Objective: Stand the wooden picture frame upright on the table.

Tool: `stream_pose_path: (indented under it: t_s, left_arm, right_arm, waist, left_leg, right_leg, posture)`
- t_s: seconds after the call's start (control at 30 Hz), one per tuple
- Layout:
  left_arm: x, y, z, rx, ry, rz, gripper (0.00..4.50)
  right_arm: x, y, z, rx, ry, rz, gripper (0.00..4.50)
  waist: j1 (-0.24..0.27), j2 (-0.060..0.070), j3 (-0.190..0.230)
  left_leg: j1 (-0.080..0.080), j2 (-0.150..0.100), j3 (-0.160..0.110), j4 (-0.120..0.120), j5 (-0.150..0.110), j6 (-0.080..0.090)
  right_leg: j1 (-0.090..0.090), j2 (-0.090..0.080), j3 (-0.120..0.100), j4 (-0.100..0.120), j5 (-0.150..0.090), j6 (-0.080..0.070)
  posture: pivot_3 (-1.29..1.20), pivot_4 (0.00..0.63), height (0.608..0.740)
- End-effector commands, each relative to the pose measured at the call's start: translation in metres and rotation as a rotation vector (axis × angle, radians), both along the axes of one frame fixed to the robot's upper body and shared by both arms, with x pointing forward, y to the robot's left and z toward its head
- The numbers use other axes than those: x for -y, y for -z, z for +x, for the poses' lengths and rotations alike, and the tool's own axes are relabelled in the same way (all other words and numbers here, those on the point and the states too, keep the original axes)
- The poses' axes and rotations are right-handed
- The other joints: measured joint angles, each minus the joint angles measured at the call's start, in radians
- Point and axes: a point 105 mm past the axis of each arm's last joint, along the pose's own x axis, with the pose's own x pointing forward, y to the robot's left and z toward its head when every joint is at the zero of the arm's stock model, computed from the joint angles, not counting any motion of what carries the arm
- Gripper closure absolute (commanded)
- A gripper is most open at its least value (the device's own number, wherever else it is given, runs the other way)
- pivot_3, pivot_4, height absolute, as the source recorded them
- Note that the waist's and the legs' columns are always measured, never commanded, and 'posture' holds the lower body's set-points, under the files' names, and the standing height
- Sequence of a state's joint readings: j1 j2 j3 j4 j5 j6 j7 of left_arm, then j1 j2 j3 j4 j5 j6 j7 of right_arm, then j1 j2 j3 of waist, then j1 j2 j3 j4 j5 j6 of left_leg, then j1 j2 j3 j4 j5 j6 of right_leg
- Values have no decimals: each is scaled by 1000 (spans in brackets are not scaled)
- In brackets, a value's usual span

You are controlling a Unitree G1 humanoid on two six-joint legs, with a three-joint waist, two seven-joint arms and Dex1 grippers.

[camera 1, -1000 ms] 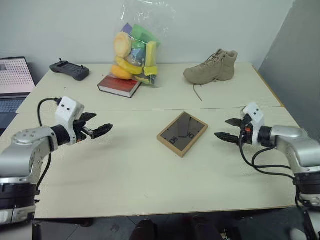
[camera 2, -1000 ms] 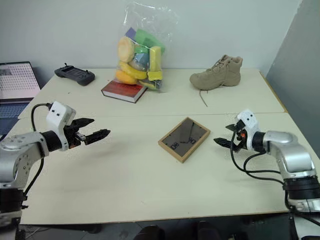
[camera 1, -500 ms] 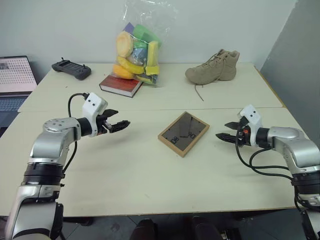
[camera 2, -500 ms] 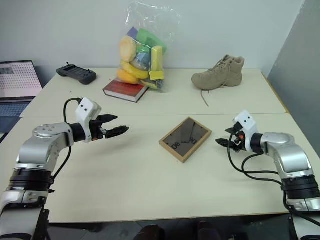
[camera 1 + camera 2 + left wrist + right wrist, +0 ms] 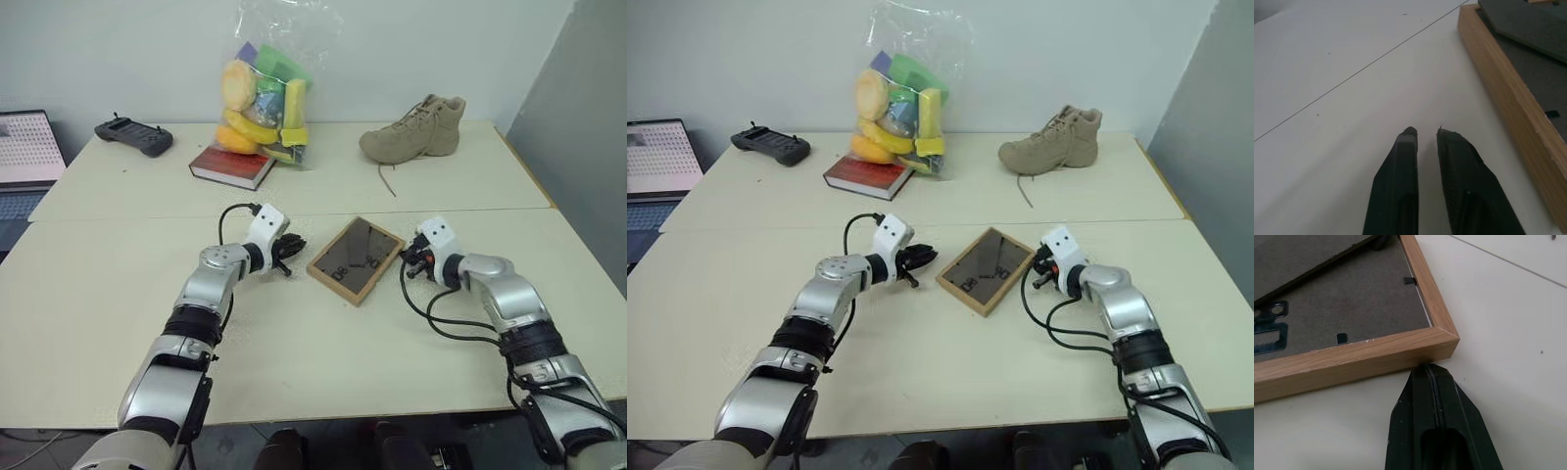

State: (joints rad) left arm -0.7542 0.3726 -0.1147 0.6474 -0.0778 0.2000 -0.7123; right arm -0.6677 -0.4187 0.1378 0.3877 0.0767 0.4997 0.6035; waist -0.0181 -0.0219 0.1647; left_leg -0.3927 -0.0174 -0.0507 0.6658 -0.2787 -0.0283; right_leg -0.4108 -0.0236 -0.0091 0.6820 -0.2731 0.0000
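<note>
While the wooden picture frame (image 5: 355, 258) lies back-up on the table (image 5: 294, 343), it sits between both grippers. The left gripper (image 5: 291, 256), nearly closed, points at its left edge; the right gripper (image 5: 1426, 369), fingers together, touches its right corner.

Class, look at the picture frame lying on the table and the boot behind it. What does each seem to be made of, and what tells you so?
The wooden picture frame: pale, unvarnished-looking wood, grain streaks along its edge; its back panel looks like dark matte fibreboard, though that is uncertain. The boot: tan, dull, soft-looking suede or fabric, with laces.
</note>
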Motion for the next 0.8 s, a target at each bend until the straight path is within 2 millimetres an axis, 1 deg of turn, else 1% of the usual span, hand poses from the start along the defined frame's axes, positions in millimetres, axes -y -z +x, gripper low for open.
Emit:
stream_pose_path:
  t_s: [0.03, 0.17, 0.23, 0.33, 0.43, 0.5, 0.57, 0.63, 0.8]
  left_arm:
    - [18, -10, -8, 13, 88, 3, 4436]
    - [22, 2, -35, -28, 178, 51, 4436]
    - [21, 2, -46, -41, 190, 50, 4436]
    - [17, 3, -63, -68, 193, 58, 4436]
    - [12, 1, -83, -100, 213, 72, 4436]
    - [9, 0, -96, -119, 229, 83, 4436]
    - [7, -1, -109, -139, 249, 101, 4436]
    - [3, 0, -117, -153, 250, 124, 4436]
    - [-11, 2, -132, -197, 245, 185, 4436]
  right_arm:
    - [-19, -16, 13, 75, -23, 15, 4500]
    - [-49, -16, 8, 66, -119, 55, 4500]
    - [-63, -18, 4, 63, -168, 85, 4500]
    - [-76, -17, -3, 56, -233, 97, 4500]
    - [-87, -18, -16, 29, -323, 115, 4500]
    - [-94, -18, -30, 1, -410, 128, 4500]
    - [-100, -18, -44, -31, -490, 136, 4500]
    - [-102, -16, -55, -59, -552, 118, 4500]
    - [-99, -14, -68, -104, -618, 83, 4500]
  waist:
    - [-7, 0, 0]
    - [-19, 0, 0]
    - [-23, 1, 0]
    - [-23, 1, 0]
    - [-20, 1, 0]
    - [-17, 1, 0]
    - [-14, 1, 0]
    - [-13, 1, 0]
    - [-11, 1, 0]
  left_leg:
    - [0, 0, 0, 0, 0, 0]
    - [0, 0, 0, -1, 0, -1]
    - [1, 0, 0, -1, 0, -1]
    - [0, 1, 0, -1, 0, 0]
    - [0, 1, 0, -1, -1, 1]
    - [0, 1, 0, -1, -1, 2]
    - [0, 0, -1, -1, -1, 2]
    - [0, 0, -1, -1, -1, 2]
    - [0, 0, -3, -1, -1, 2]
  right_leg:
    - [0, 0, 0, 0, 0, 0]
    - [0, 0, 1, 0, 0, 0]
    - [0, 1, 2, -1, 0, 0]
    - [0, 1, 2, -1, 0, 0]
    - [0, 0, 1, 0, 0, 0]
    - [0, 0, 1, 0, 0, 0]
    - [0, 0, 1, -1, 0, 0]
    - [0, 0, 1, -1, 0, 0]
    - [0, 0, 0, 0, 0, 0]
  posture:
    - [0, 150, 740]
    - [0, 150, 740]
    - [0, 150, 740]
    - [0, 150, 740]
    - [0, 150, 740]
    - [0, 150, 740]
    - [0, 150, 740]
    - [0, 150, 740]
    - [0, 150, 740]
